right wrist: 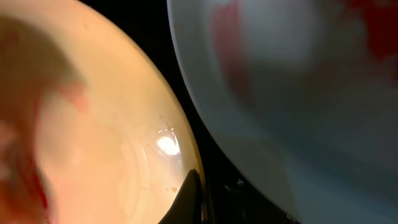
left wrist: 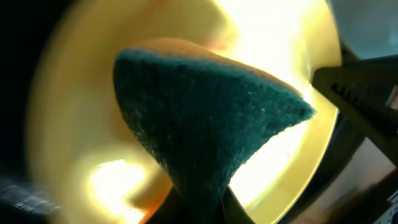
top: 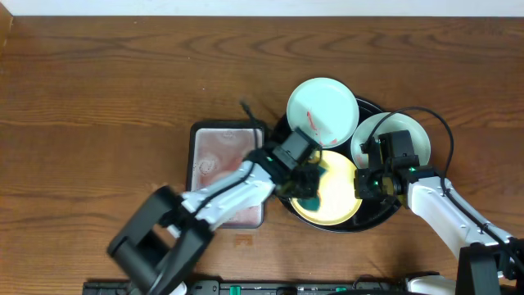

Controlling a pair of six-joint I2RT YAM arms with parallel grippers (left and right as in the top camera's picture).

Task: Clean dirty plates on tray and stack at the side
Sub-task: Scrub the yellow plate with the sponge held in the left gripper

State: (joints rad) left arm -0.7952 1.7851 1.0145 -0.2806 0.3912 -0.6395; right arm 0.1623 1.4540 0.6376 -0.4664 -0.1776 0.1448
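The black tray (top: pixel 375 107) holds three plates. The pale yellow plate (top: pixel 336 197) lies at its front. My left gripper (top: pixel 304 190) is shut on a green sponge (top: pixel 311 199) and presses it on this plate. The left wrist view shows the sponge (left wrist: pixel 205 118) folded in the jaws (left wrist: pixel 205 211) over the yellow plate (left wrist: pixel 81 124). My right gripper (top: pixel 364 182) is shut on the yellow plate's right rim; its finger (right wrist: pixel 193 199) lies on that rim (right wrist: pixel 93 124). One mint-white plate (top: pixel 322 112) with a red smear lies at the back. The other mint-white plate (top: pixel 409 131), (right wrist: pixel 298 93) is partly hidden by my right arm.
A rectangular silver pan (top: pixel 228 172) stands just left of the tray, under my left arm. Brown wood tabletop (top: pixel 98 106) spreads to the left and back. The black tray floor shows between the plates (right wrist: pixel 242 193).
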